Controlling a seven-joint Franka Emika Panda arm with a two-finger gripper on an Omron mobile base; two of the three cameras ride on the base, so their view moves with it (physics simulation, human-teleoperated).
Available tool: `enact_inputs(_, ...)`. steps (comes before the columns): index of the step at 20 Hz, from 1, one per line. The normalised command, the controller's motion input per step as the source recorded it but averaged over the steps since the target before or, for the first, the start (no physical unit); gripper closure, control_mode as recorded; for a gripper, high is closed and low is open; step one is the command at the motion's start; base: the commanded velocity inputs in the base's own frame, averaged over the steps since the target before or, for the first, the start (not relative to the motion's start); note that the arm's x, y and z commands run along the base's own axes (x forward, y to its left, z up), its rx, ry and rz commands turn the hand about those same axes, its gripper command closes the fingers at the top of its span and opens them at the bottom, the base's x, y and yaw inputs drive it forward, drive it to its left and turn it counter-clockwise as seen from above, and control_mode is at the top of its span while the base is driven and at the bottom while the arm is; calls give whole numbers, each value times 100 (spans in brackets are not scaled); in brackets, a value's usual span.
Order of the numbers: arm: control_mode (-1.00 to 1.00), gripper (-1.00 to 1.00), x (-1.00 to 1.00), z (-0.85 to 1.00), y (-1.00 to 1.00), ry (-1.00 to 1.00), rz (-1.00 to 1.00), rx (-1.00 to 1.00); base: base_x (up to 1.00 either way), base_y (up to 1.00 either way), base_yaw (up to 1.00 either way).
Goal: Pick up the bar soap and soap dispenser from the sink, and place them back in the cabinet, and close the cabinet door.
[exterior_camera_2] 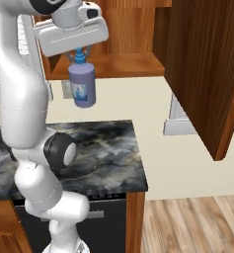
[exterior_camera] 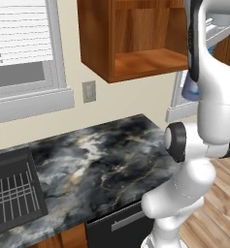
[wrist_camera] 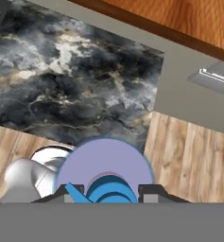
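Nearest the hand camera, the soap dispenser hangs straight below the lens, its blue pump top pinched between the two fingertips of the claw, which is closed on it. From the right base view the same bottle dangles by its pump under the claw, in the air just in front of the open cabinet and with most of its body lower than the front edge of the shelf, well above the marble bench. The cabinet door stands swung out to the right, clear of the path. At the lower left of the left base view, a corner of the sink with its wire rack shows beside the bench; the bar soap cannot be made out in these frames. My worry is the hold: a grip on the narrow pump alone lets the heavier body swing, so a quick push forward could knock the bottle's base against the shelf lip, since it hangs below that edge, and twist it loose. Raising it first seems wise. Released while tilted, it may topple on the shelf or roll out.
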Motion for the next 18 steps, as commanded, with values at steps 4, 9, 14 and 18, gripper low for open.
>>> enact_inputs(4,-100,100,12,26,0,0,0,0,0,0,0)
enact_inputs(9,-100,100,21,25,0,0,0,0,0,0,0)
enact_inputs(14,-100,100,35,24,0,0,0,0,0,0,0)
enact_inputs(18,-100,100,42,27,0,0,0,0,0,0,0)
